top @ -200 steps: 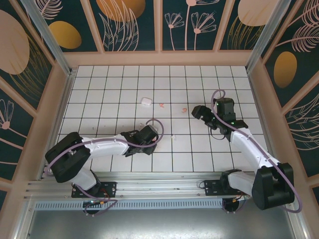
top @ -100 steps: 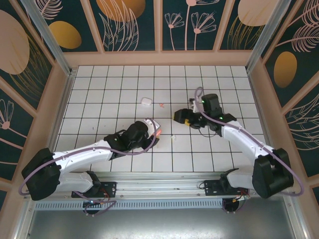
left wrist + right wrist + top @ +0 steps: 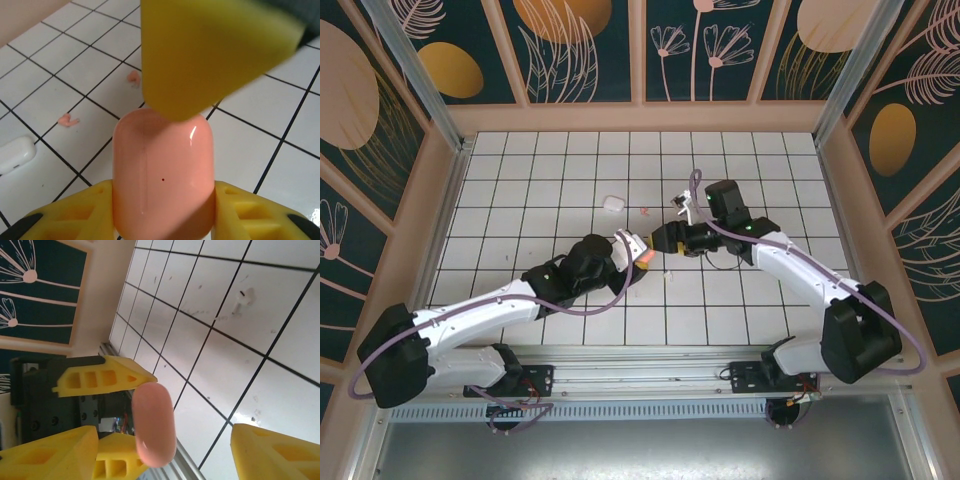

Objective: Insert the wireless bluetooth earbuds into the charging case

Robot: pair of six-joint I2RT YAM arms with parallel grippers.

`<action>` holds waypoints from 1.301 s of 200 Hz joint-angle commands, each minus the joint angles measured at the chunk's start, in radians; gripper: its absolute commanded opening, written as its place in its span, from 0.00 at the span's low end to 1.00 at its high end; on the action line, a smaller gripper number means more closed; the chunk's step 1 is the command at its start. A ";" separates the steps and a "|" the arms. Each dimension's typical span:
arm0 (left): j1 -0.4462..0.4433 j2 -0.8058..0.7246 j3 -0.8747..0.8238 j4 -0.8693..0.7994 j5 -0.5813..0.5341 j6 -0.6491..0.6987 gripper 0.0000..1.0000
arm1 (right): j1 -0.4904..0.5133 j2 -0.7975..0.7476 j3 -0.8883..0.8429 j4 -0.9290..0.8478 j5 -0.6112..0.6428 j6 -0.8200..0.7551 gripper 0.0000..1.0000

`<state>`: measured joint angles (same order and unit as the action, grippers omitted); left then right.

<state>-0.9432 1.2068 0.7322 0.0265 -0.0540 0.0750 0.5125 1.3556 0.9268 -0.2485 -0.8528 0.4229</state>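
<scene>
Mid-table, off tiles: left gripper [image 3: 638, 250] clamps pink case [image 3: 162, 170] (lid looks shut); right gripper [image 3: 667, 238] gapes around it, empty. Earbuds [image 3: 132, 77] loose on tiles. Risk: right finger knocks case loose.

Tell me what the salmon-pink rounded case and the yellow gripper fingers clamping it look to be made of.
Salmon-pink rounded case: likely hard moulded plastic, smooth and glossy. A sharp white highlight sits near its top and a faint seam line runs down it.
Yellow gripper fingers: probably plastic too, with a matte finish, perhaps printed. They show no glints, and open lattice cut-outs show in their sides.
</scene>
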 commanded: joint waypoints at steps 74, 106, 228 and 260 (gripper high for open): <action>-0.006 0.017 0.055 0.034 0.043 -0.008 0.55 | 0.027 0.040 0.002 0.058 -0.080 -0.040 0.11; -0.003 0.025 0.104 -0.032 0.074 -0.037 0.88 | 0.003 -0.027 -0.049 0.171 -0.037 0.045 0.08; 0.057 0.065 0.330 -0.118 0.139 -0.398 0.95 | -0.150 -0.383 -0.376 0.714 0.289 0.382 0.08; 0.218 -0.012 0.168 0.157 0.394 -0.552 0.88 | -0.149 -0.420 -0.447 0.885 0.282 0.423 0.07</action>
<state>-0.8192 1.2423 0.9737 -0.0261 0.1513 -0.3420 0.3641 0.9577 0.5205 0.4252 -0.5983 0.8001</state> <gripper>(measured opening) 0.897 0.170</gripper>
